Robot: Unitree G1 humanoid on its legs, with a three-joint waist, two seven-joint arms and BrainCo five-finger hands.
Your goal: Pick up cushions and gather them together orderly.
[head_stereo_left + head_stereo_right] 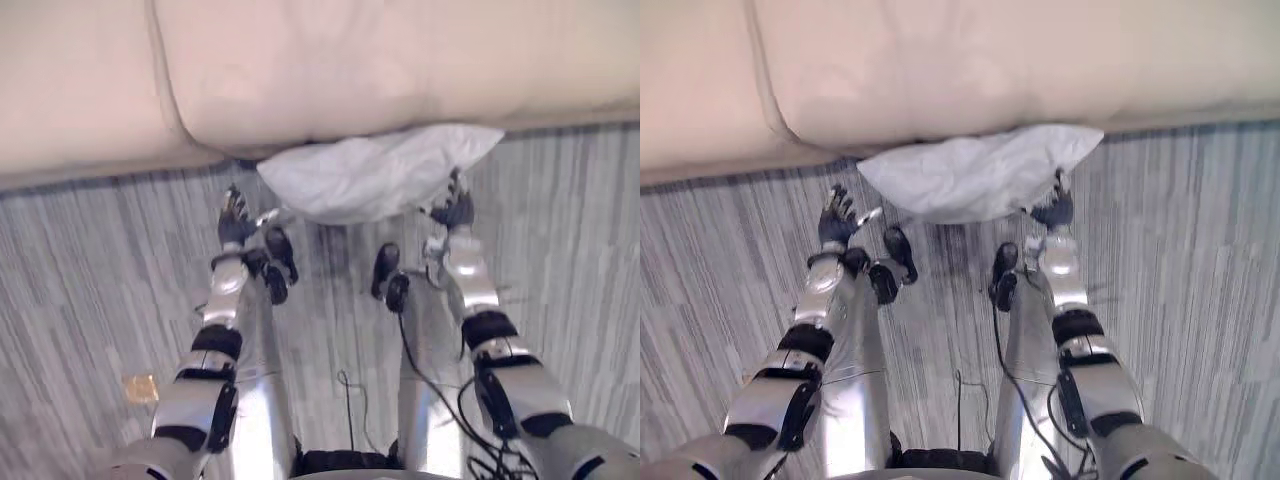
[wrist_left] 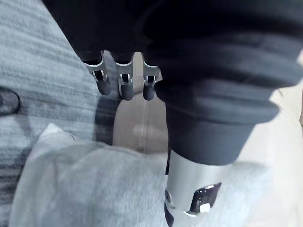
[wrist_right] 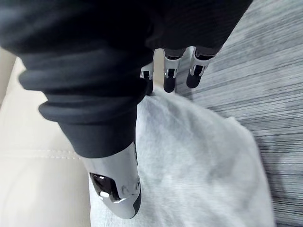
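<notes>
White cushion (image 1: 375, 175) against cream sofa (image 1: 300, 70), left hand (image 1: 235, 222), right hand (image 1: 455, 210) flanking, both uncurled

Beige sofa (image 1: 300, 70), grey striped floor (image 1: 90, 270)

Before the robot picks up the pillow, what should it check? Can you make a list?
1. The soft white cushion lies on the grey striped floor against the beige sofa: ok.
2. The left hand is by one end of it, fingers straight: ok.
3. The right hand is by the other end, fingers straight: ok.
4. Hands gripping the cushion: not ok, neither holds it.
5. Cushion free of the sofa's underside: cannot tell.
</notes>
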